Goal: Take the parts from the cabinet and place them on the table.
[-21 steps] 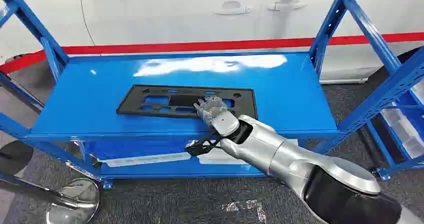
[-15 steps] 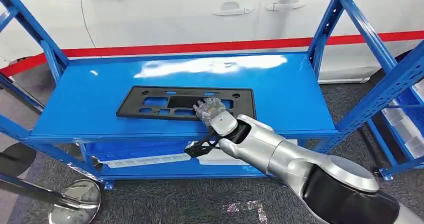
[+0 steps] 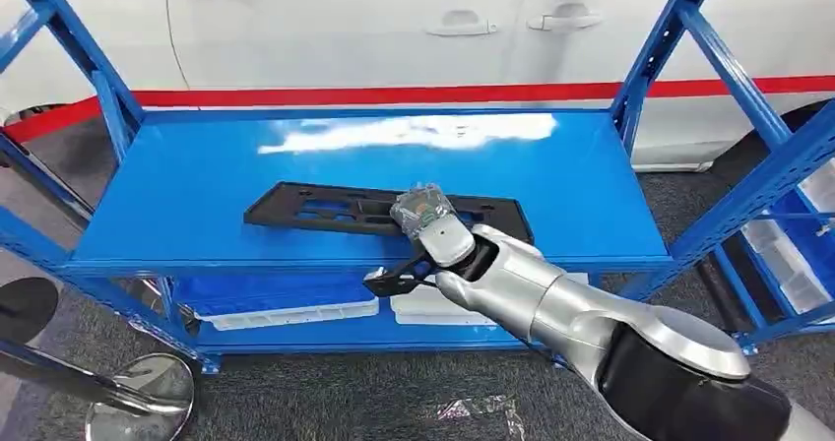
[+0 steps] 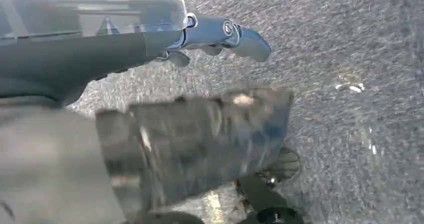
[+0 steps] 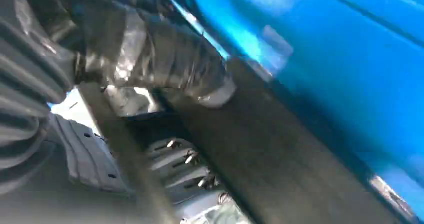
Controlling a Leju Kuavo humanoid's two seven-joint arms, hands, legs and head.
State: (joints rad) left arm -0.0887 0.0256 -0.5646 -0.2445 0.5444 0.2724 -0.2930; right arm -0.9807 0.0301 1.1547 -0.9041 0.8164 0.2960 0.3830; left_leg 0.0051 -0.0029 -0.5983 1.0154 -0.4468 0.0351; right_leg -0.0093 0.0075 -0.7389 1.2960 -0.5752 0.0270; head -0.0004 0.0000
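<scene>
The right hand [image 3: 423, 215] grips the black panel [image 3: 325, 210] by its near edge, tilting it up to clear the blue shelf [image 3: 197, 185].

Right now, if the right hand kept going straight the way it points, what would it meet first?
The right hand already grips the black panel. Beyond it lies the blue shelf top, then probably the white car, though depth is unclear.

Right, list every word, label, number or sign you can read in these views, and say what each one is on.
None can be read.
The black plastic part on the blue shelf, held by the right hand: no print visible.
The white car behind the rack: a red stripe, no lettering in view.
Pale marks on the floor in the head view: too blurred to read.
Both wrist views are motion-blurred; nothing legible on the left hand.
</scene>
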